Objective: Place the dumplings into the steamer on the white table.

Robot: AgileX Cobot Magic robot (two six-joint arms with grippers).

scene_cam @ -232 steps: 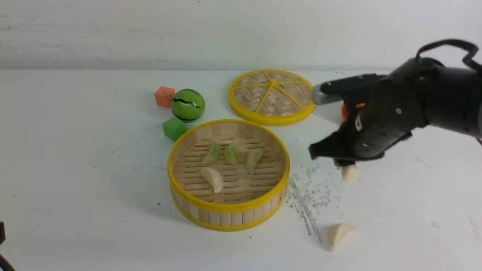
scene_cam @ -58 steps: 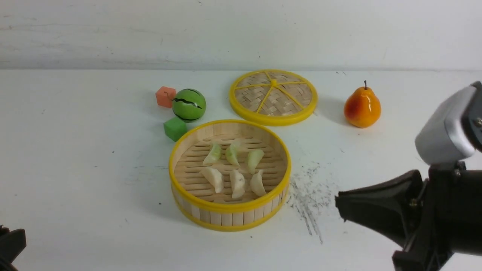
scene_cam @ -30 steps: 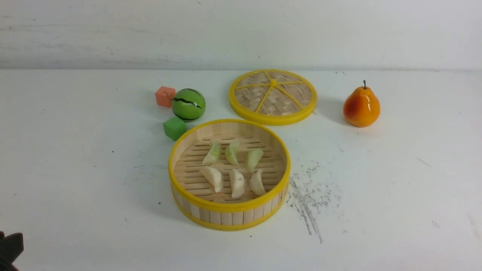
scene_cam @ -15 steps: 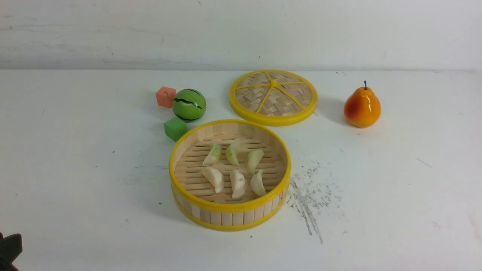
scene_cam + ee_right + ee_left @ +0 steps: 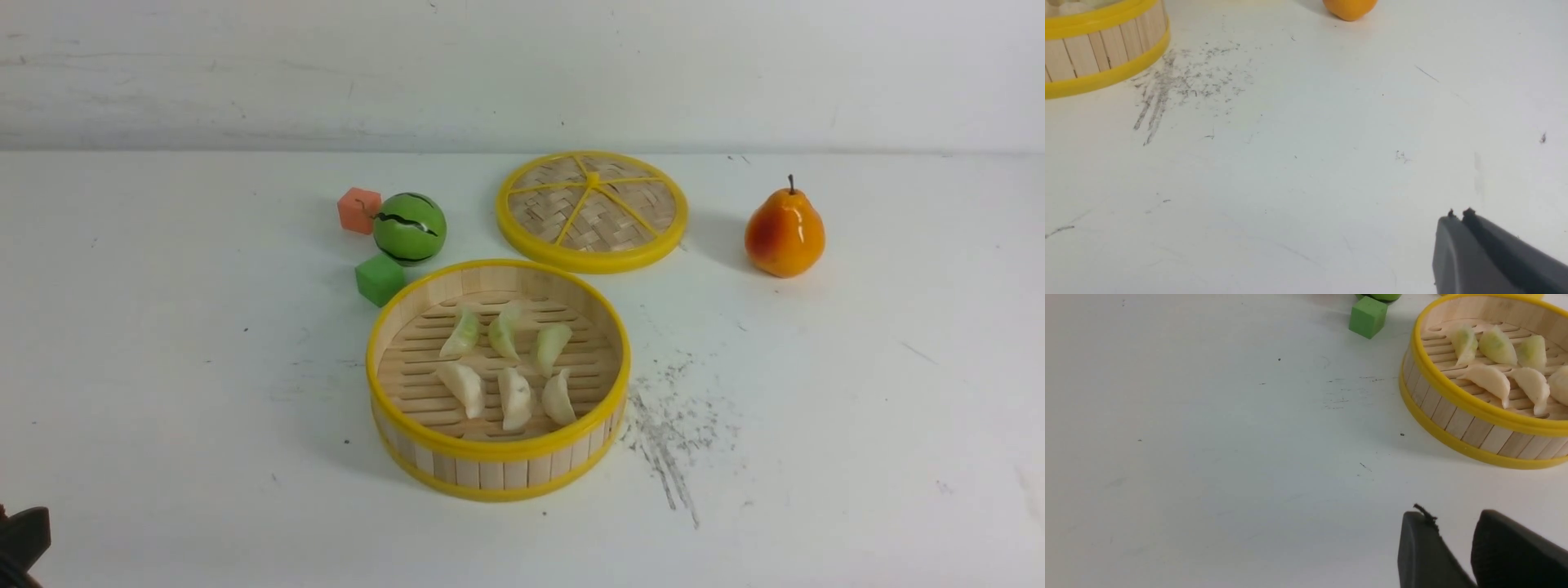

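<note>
Altogether six dumplings (image 5: pixel 506 367), three green, three white, in one steamer (image 5: pixel 498 469).

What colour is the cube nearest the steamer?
Green cube, just left of the steamer; clearest in the front view.

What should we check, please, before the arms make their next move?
1. All six dumplings in the steamer: ok.
2. No dumpling left on the table: ok in these views.
3. Right gripper shut and empty: ok.
4. Left gripper empty, jaws apart: ok.
5. Both arms clear of the steamer: ok.
6. Lid flat beyond the steamer, pear clear of it: ok.
</note>
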